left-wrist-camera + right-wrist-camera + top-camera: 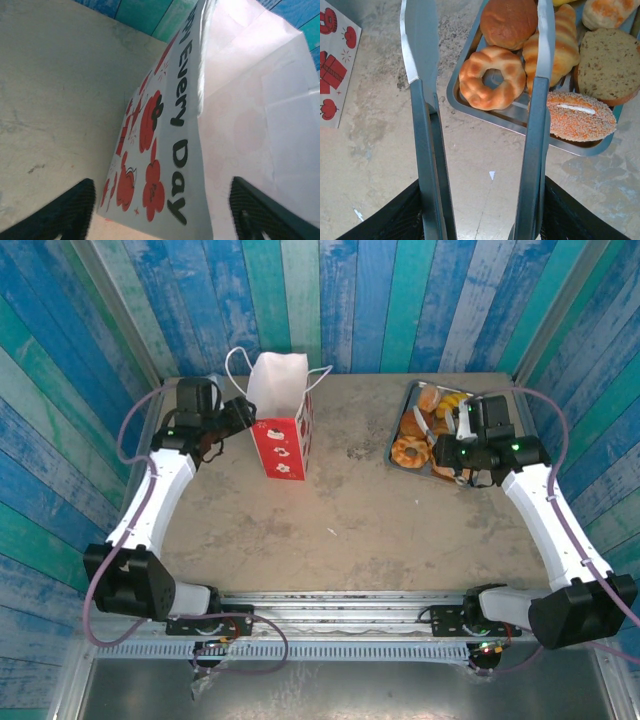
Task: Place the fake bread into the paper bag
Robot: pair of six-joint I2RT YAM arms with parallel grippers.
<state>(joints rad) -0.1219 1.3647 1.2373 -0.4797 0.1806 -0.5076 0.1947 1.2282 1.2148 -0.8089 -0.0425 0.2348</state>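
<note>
The paper bag (278, 415) stands upright at the back left, white on top and red below; close up its printed side (165, 150) and white side fill the left wrist view. My left gripper (245, 415) (162, 215) is open, one finger (75, 205) on each side of the bag's upper corner. My right gripper (480, 210) (455, 440) is shut on metal tongs (422, 125). The tongs' spread tips reach over the tray (490, 116), either side of a glazed ring (492, 77) of fake bread. A round bun (509, 21) and a striped roll (565, 40) lie behind the ring.
A brown slice (607, 62) and an orange-crumbed roll (580, 115) also lie in the silver tray (393, 445) at the back right. Blue plank walls close in the table's back and sides. Bare tabletop (350, 520) lies between bag and tray.
</note>
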